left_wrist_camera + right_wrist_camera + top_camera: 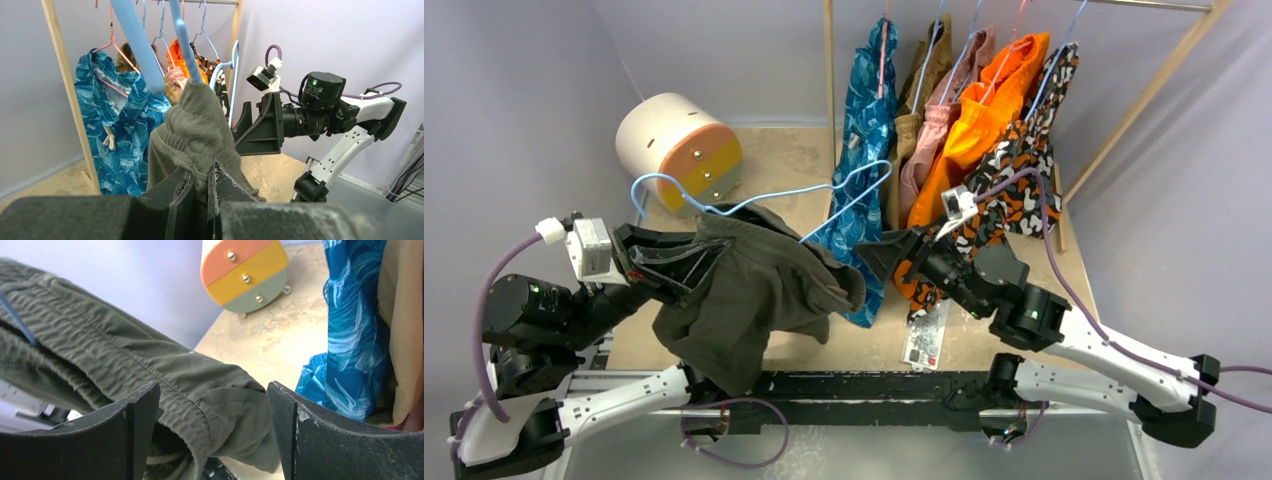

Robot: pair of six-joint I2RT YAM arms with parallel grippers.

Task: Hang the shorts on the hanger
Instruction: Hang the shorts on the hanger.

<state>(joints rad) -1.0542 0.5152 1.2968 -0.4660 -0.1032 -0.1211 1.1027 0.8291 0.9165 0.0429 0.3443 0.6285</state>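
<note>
Top view:
- I log the rack (829, 60) along the back of the table (794, 150), from the centre to the right. It holds a row of hung garments, with blue shorts (864, 130) at the left end and an orange garment (984, 110) further along.
- The drum (679, 150) lies on its side at the back left.
- The shorts (749, 290) hang in mid-air, draped on the hanger (799, 190).
- The left gripper (699, 262) is at their left edge and the right gripper (874, 258) at their right.

Left wrist:
- The left gripper (200, 200) is clamped on the shorts (192, 130), under the hanger (135, 40).
- The right gripper (260, 125) is just beyond.

Right wrist:
- The right gripper (212, 390) has its jaws spread wide, with a fold of the shorts (150, 360) between them.
- The drum (245, 275) is behind.
</note>
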